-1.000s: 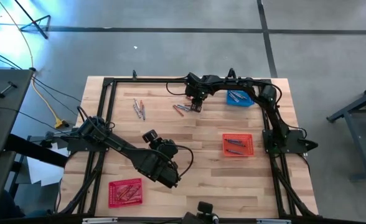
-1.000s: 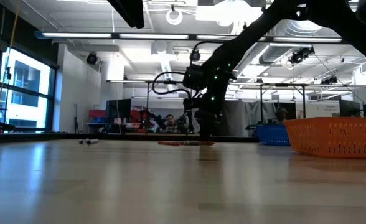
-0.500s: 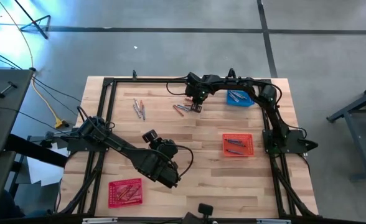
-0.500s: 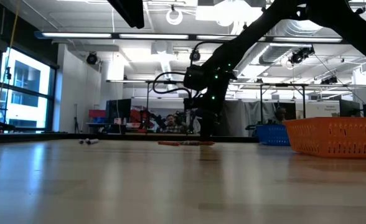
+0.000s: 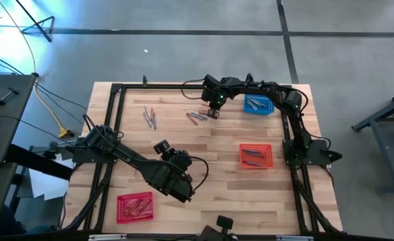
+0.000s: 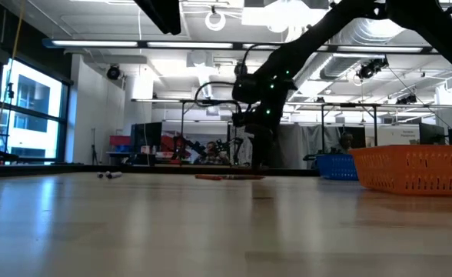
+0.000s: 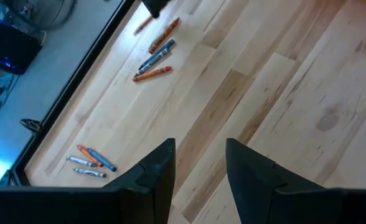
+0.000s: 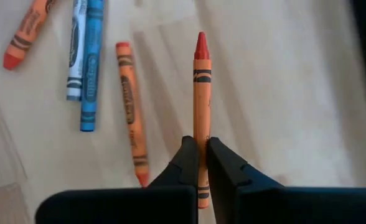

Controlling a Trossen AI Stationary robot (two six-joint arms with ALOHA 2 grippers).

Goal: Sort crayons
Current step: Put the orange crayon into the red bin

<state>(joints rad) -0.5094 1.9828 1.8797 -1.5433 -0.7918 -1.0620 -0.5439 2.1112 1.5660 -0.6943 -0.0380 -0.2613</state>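
My right gripper [image 5: 213, 112] stands at the table's far middle, shut on an orange crayon with a red tip [image 8: 201, 87]. Just left of it, several other crayons [image 5: 195, 117], orange, blue and white, lie flat on the wood [image 8: 89, 68]. A second small group of crayons [image 5: 150, 118] lies farther left [image 7: 89, 163]. My left gripper [image 5: 162, 146] hangs open above bare wood near the table's middle [image 7: 198, 163], touching nothing. My right gripper pinches the orange crayon's shaft [image 8: 201, 134] between its two fingers [image 8: 186, 158], nearer the blunt end than the tip. The fingers come from above, pointing down, and lie across the crayon. The crayon lies level; its shadow falls beside it, so it seems raised a little off the wood.
A blue basket [image 5: 256, 105] with crayons stands at the far right, right of my right gripper. An orange basket [image 5: 255, 156] sits at mid right [image 6: 414, 169], and a red basket [image 5: 135, 206] at the near left. Bare wood lies between them.
My right gripper has shut on the orange crayon, then risen a little and shifted slightly toward the table's right edge. The other crayons lie where they were.
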